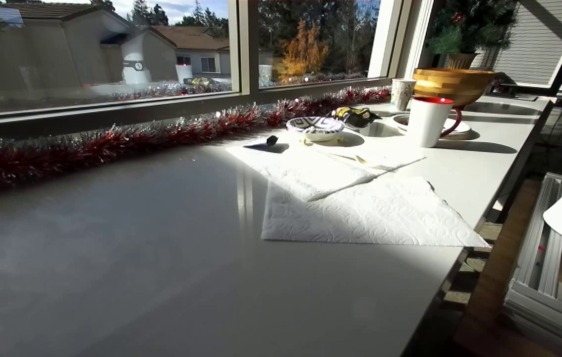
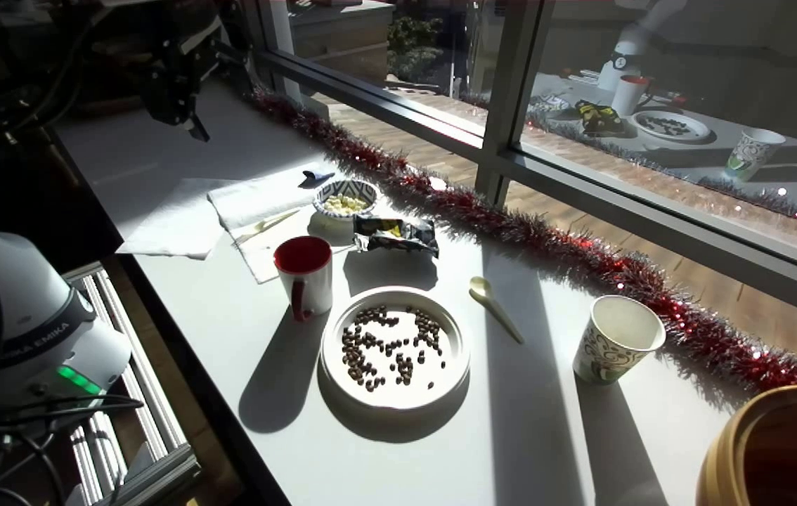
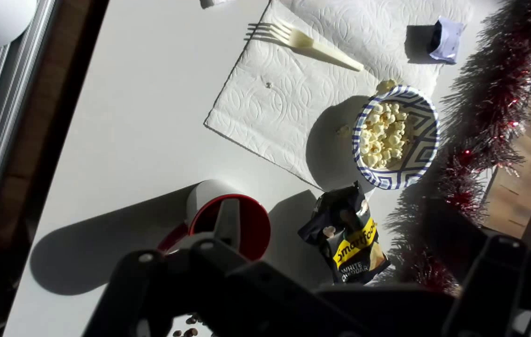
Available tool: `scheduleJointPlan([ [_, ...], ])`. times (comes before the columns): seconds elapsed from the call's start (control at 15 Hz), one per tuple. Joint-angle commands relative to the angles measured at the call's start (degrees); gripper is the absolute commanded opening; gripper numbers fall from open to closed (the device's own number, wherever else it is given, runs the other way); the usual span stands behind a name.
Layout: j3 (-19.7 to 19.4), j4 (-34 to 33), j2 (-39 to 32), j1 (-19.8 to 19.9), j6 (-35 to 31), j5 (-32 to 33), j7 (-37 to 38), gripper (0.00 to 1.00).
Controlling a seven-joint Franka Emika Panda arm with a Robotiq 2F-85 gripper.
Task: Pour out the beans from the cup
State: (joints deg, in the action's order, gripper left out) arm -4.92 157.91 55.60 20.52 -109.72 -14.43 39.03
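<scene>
The cup, a mug that is white outside and red inside, stands upright on the table in both exterior views (image 1: pixel 427 124) (image 2: pixel 318 287). It also shows in the wrist view (image 3: pixel 257 229), partly covered by a gripper finger; its bottom is hidden. Dark beans (image 2: pixel 356 355) lie spread on a white round plate (image 2: pixel 391 395) beside the cup. A few beans (image 3: pixel 190 331) show at the bottom of the wrist view. My gripper (image 3: pixel 340 220) is open and empty, its fingers wide apart. In an exterior view the gripper (image 2: pixel 216 95) hangs high above the table, away from the cup.
A popcorn bowl (image 2: pixel 374 202), a snack bag (image 2: pixel 396 236), paper towels (image 2: pixel 180 211) and a fork (image 3: pixel 312 46) lie beyond the cup. A spoon (image 2: pixel 497 313), a paper cup (image 2: pixel 613 344) and a wooden bowl (image 2: pixel 718 464) are past the plate. Tinsel (image 2: pixel 532 228) lines the window.
</scene>
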Motion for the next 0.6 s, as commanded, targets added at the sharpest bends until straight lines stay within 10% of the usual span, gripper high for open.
scheduleJointPlan([
  [0.0,1.8,-0.1,-1.2,1.4,-3.5,-1.8,3.0,1.0],
  [0.53,2.4,0.1,-11.5,7.3,-26.5,-0.6,16.4,1.0],
])
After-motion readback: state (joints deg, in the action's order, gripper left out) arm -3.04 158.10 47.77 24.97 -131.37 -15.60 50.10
